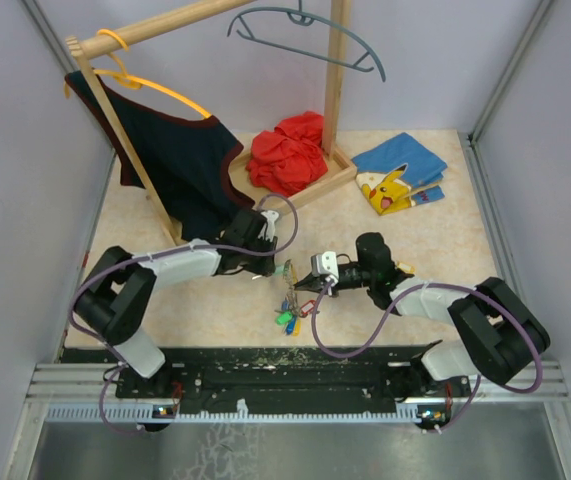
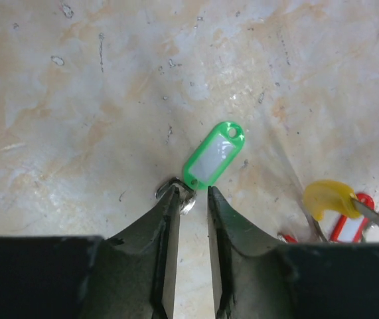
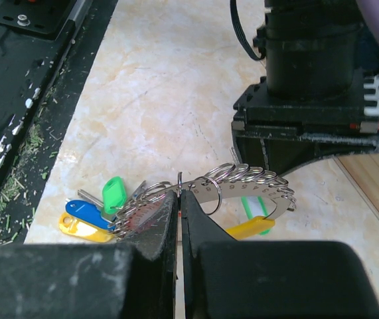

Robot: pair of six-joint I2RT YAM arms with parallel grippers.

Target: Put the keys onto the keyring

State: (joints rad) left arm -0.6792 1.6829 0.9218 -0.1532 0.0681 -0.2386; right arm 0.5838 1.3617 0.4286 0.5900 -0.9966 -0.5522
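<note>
A: Green plastic catches my eye. Where does that green-tagged key (image 2: pixel 214 156) sit?

B: Middle of the left wrist view, flat on the table (image 1: pixel 420 235), its small metal loop right at the tips of the left gripper (image 2: pixel 190 193). Those jaws stand a narrow slit apart. I cannot tell whether they pinch the loop or only touch it.

A: And the keyring (image 3: pixel 242 181)?

B: Centre of the right wrist view, held up off the surface. The right gripper (image 3: pixel 179 194) is clamped on its wire, jaws all but together. A row of small split rings runs along it, and the yellow curved piece (image 3: pixel 249 228) hangs below.

A: So how much is done?

B: Most of it, I'd judge. The keys (image 3: pixel 99 212) with green, blue and yellow tags hang in a bunch at the lower left of that view, already threaded, and red tags show at the right edge of the left wrist view.

A: What's left?

B: As far as I can see, that one green-tagged key — it lies just beside the ring, not on it. It needs lifting and working onto the wire.
</note>
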